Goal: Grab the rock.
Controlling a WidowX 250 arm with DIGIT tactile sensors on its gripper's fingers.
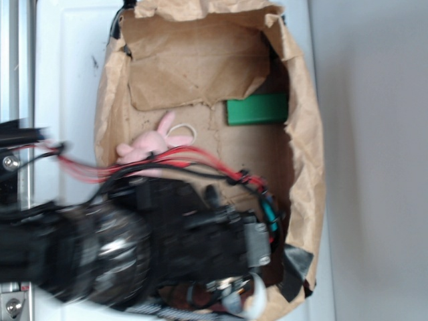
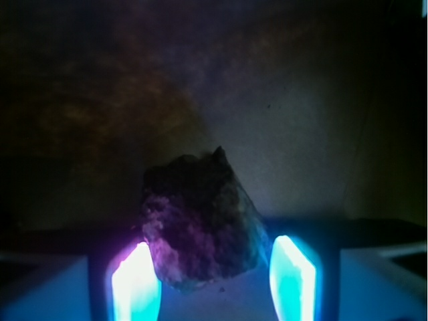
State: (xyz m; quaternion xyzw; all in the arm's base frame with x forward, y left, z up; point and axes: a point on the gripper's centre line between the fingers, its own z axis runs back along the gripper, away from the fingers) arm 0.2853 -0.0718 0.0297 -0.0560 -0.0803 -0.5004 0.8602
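Where the wrist view looks down between the two glowing fingers (image 2: 137, 284), the rock (image 2: 199, 224) sits as a dark, jagged lump with a mottled brown-grey surface, lit purple on its left face and bluish-green on its right. It lies between the fingers, which stand apart on either side of it; the left one looks to be at or very near the stone, the right one just clear, so the gripper (image 2: 212, 284) is open around the rock without a firm hold on it. The exterior view does not show the rock at all: the blurred black arm (image 1: 134, 247) with its red wires (image 1: 167, 164) covers the near part of the bag. That view instead shows a pink plush bunny (image 1: 150, 142) and a green block (image 1: 257, 109), well apart, on the floor of an open, crumpled brown paper (image 1: 307, 147) bag, standing on a white surface (image 1: 67, 80).
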